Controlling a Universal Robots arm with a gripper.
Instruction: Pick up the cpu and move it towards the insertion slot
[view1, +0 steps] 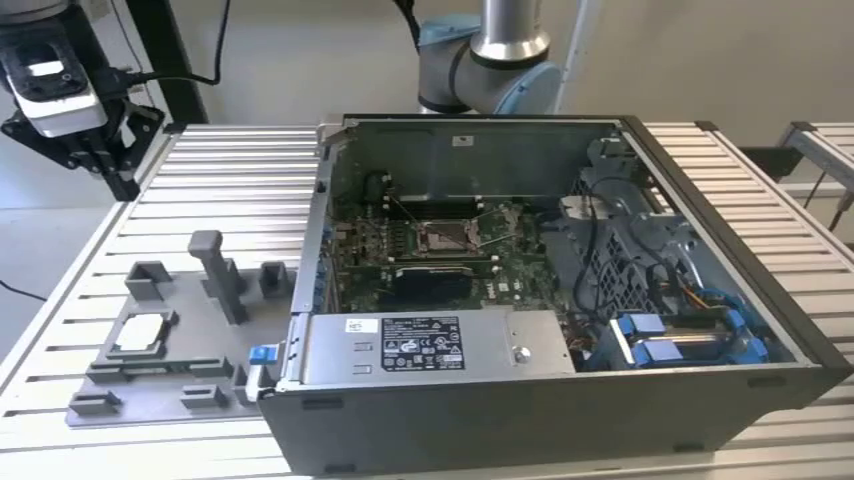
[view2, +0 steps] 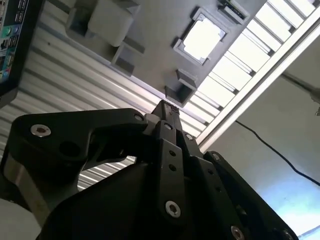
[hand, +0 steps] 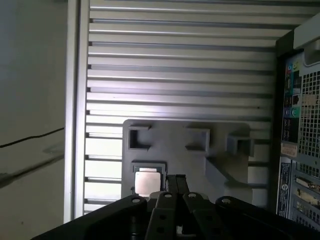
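— First entry: the gripper?
— One, black, hanging above the slatted desk at the exterior view's left, beyond the far end of the tray. From where I stand it touches nothing.
— Fingers?
— Drawn together, tips meeting. Nothing between them and nothing held.
— The cpu?
— One, silvery top upward, lying flat in a square recess of the grey tray. It is well apart from the gripper.
— The tray itself?
— One, grey plastic with upright posts and low blocks. It lies flat on the desk, just beside the computer case.
— The insertion slot?
— One, square and metal-framed, on the green board inside the open case. It is to the exterior view's right of the tray and well apart from the cpu.
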